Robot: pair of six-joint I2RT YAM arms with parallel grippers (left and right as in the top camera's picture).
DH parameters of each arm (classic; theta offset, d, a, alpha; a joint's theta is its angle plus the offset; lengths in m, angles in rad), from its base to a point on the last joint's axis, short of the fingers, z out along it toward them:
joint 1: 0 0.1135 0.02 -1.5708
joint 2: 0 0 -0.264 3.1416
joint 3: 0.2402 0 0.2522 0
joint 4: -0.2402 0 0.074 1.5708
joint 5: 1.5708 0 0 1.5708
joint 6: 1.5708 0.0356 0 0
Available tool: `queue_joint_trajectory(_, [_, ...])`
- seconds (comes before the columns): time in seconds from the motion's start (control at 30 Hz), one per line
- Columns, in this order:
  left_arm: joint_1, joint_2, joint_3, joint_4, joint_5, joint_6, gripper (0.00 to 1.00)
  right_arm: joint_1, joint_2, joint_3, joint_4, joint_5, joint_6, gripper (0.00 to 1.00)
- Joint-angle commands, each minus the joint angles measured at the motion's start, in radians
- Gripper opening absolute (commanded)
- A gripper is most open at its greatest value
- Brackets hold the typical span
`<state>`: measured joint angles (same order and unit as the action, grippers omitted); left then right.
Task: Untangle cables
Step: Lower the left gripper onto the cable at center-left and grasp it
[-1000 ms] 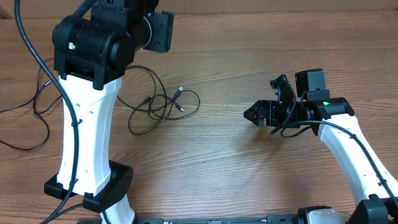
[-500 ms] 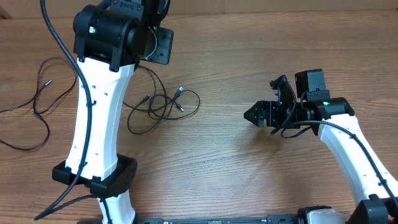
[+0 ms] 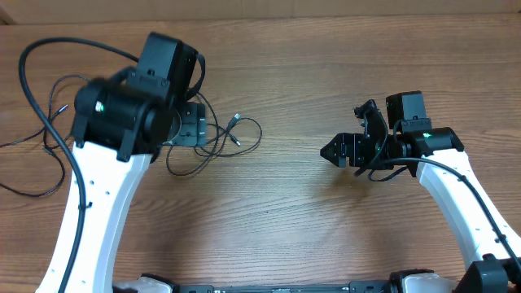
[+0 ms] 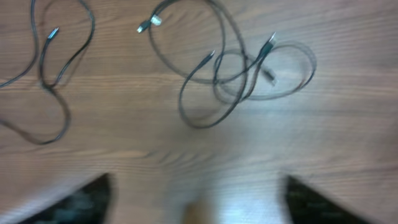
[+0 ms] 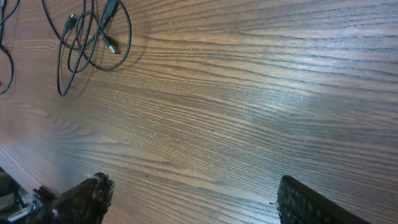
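Observation:
A tangle of thin black cables [image 3: 221, 138] with silver-tipped plugs lies left of centre on the wooden table. Another loose cable [image 3: 45, 155] loops at the far left. My left gripper [image 3: 190, 130] hangs over the left edge of the tangle. In the blurred left wrist view its open, empty fingers [image 4: 199, 205] frame bare wood, with the tangle [image 4: 242, 74] ahead and the other cable [image 4: 50, 81] to the left. My right gripper [image 3: 335, 150] is open and empty, well right of the tangle. In its wrist view the fingers [image 5: 196, 202] are wide apart, with the tangle [image 5: 87, 37] at the top left.
The left arm's thick black wire [image 3: 49, 49] arcs over the far left of the table [image 3: 277, 212]. The right arm's white link [image 3: 464, 203] runs along the right side.
My left arm has swung down from the back of the table, and its head now sits high over the cable tangle. The right arm has not moved.

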<state>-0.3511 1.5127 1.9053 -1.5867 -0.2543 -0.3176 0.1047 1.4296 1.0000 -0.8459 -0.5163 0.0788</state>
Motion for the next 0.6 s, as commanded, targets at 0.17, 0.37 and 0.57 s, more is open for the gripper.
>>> queue_joint_trajectory(0.17, [0.004, 0.054, -0.299, 0.368, 0.32, 0.012, 0.98, 0.0, -0.02, 0.009, -0.001, 0.003, 0.002, 0.83])
queue_joint_trajectory(0.37, [0.003, 0.196, -0.401, 0.526, 0.39, 0.015, 0.92, 0.0, -0.02, 0.009, -0.004, 0.003, 0.002, 0.83])
queue_joint_trajectory(0.57, [-0.014, 0.359, -0.401, 0.615, 0.466, 0.072, 0.88, 0.0, -0.02, 0.009, -0.005, 0.003, 0.002, 0.83])
